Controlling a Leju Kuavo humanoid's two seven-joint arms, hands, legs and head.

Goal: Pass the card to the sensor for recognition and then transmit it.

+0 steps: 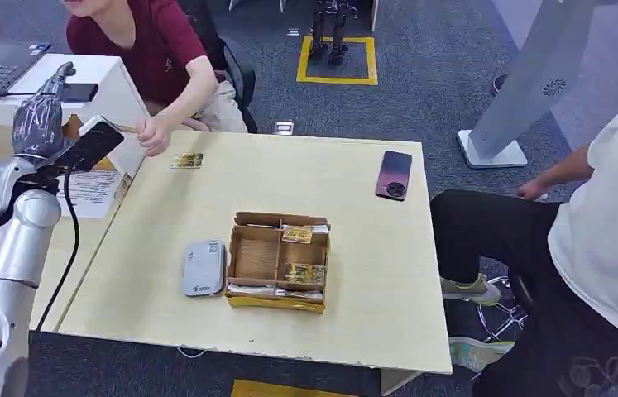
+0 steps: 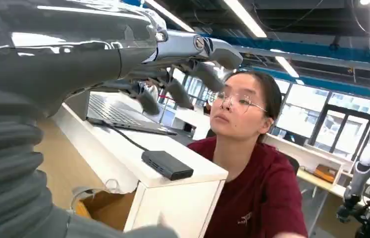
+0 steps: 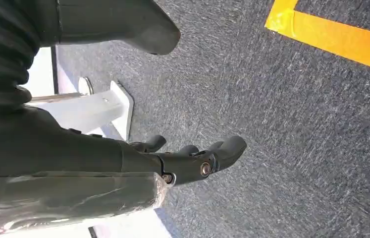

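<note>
Robot's silver left hand raised w/ fingers apart, holding nothing; person's hand pinches thin yellow card, so handover could slip if they misalign.

Open tabletop right of box, phone (far corner)

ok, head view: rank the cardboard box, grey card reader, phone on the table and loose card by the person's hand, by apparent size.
1. cardboard box, clearly largest.
2. grey card reader.
3. phone; it sits farther from the camera, so its place after the reader is unsure.
4. loose card, smallest, also far.
</note>
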